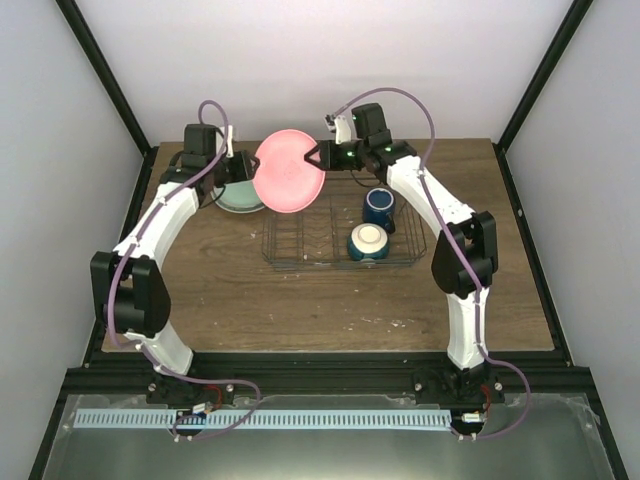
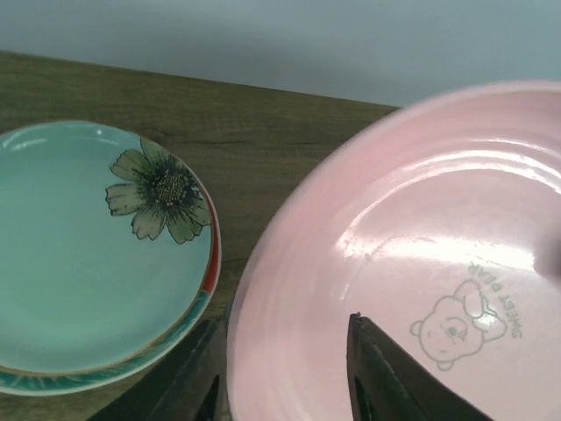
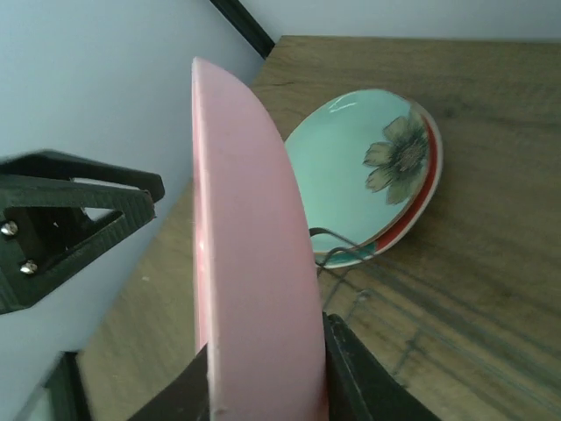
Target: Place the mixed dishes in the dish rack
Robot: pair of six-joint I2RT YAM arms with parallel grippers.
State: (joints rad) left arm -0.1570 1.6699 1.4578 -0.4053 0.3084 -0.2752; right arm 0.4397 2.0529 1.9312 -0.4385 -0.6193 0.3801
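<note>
you're looking at a pink plate (image 2: 421, 219) gleaming glossy and smooth like glazed ceramic; the mint-green plate (image 2: 79, 263) is shining the same way. the table (image 1: 250, 300) is showing matt, grained wood, and the dish rack (image 1: 295, 242) is showing thin dark metal wire.

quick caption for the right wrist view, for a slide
Right gripper pinching the pink plate edge-on; beyond it, the mint-green flower plate rests on a red-rimmed plate

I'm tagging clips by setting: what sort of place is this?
Probably a robot test cell, not a kitchen: bare white walls with black frame rails, a left arm and right arm bolted by the wooden table, and just one wire dish rack.
</note>
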